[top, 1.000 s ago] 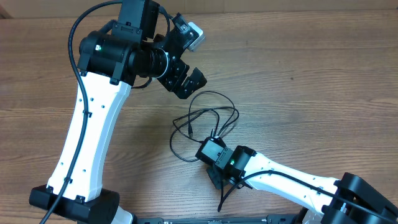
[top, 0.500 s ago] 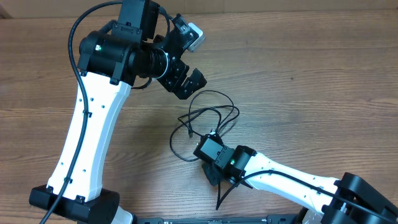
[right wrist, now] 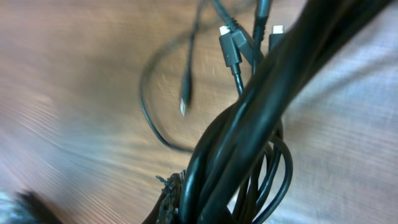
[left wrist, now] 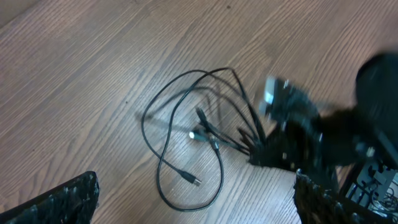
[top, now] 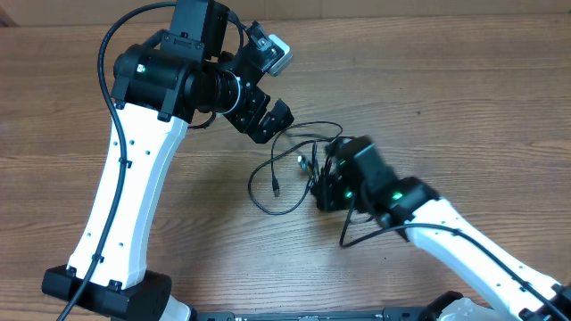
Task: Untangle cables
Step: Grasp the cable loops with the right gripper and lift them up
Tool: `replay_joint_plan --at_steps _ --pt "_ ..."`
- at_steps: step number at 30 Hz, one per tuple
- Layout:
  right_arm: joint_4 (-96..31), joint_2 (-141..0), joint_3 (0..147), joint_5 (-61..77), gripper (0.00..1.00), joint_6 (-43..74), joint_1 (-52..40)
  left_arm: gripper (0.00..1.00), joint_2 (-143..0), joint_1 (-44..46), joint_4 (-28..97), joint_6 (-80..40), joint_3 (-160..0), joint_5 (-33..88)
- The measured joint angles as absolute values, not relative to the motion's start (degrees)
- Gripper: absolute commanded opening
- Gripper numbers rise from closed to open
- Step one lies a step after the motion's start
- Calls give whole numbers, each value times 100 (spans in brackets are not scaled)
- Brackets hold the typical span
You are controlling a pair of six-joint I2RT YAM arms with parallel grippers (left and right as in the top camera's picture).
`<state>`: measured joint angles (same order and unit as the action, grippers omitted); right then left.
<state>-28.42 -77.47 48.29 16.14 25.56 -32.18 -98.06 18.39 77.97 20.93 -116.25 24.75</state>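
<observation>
Right gripper (top: 323, 183) clenched on the cables (right wrist: 249, 118) at mid-table (top: 446, 89). Loose loops and plugs trail to its left. Left gripper (left wrist: 196, 186) released wide, hovering on their far side.

**Left gripper** (left wrist: 196, 196): jaws spread wide. One textured finger (left wrist: 68, 198) shows at each lower corner of the frame.

**Cables** (left wrist: 219, 144): thin black cords lying on the wooden table (left wrist: 74, 68) ahead of the gripper. One wide loop ends in a free plug (left wrist: 194, 180) just beyond the gap between the fingers.

**Right gripper** (left wrist: 266, 155): blurred, ahead of the finger at the lower right corner. Several strands converge into it, and it is clamped on them.
</observation>
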Motion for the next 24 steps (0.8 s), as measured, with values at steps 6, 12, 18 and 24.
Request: replay_joint_plan --at_steps 6,12,18,24 --pt "-1588 -7664 4810 3242 4 2840 -1997 98 -9806 1839 7804 2095 -11625 2486" --pt "-569 -7664 4805 3940 4 3894 -1411 100 -9806 1839 7841 2093 -11625 2816" --pt "705 -7664 4783 4143 4 5382 -1278 100 -9806 1839 7854 1896 -11625 3127" --pt "1621 -7664 4779 4169 4 7489 -1278 100 -9806 1839 7898 1914 -11625 3183"
